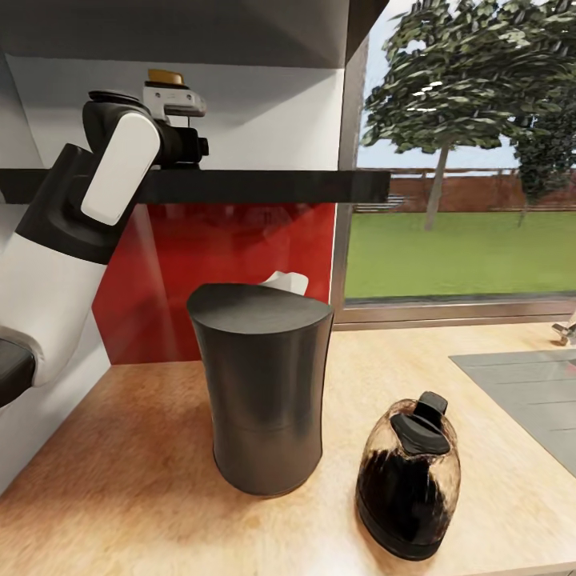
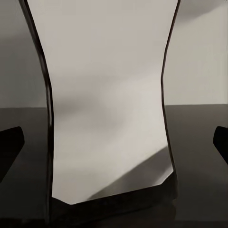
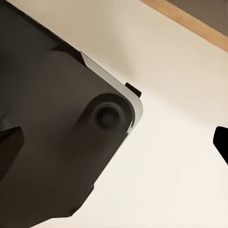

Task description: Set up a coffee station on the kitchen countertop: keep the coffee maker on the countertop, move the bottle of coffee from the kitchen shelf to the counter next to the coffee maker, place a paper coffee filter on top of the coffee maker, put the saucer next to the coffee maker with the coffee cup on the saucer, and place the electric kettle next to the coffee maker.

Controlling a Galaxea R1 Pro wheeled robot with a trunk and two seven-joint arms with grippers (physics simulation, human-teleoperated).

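So my left arm was reached up to the dark shelf (image 1: 264, 186) on the wall, left gripper (image 1: 186, 120) right at the bottle of coffee (image 1: 166, 77). From my head all I got of it was the golden-brown cap poking up above the wrist, so it stood upright, long axis vertical, cap up. In the left wrist view the bottle's white label (image 2: 109, 104) sat dead centre, its base on the shelf, with my fingertips (image 2: 10, 142) wide apart at either edge and not touching it, so the pincer was spread.

Down on the countertop (image 1: 128, 480) the coffee maker (image 1: 262, 388) stood upright, flat top up. The electric kettle (image 1: 410, 478) sat just beside it toward the window, apart from it, upright, black lid on top.

My right gripper (image 3: 114, 142) was spread too, tips far apart, nothing between them.
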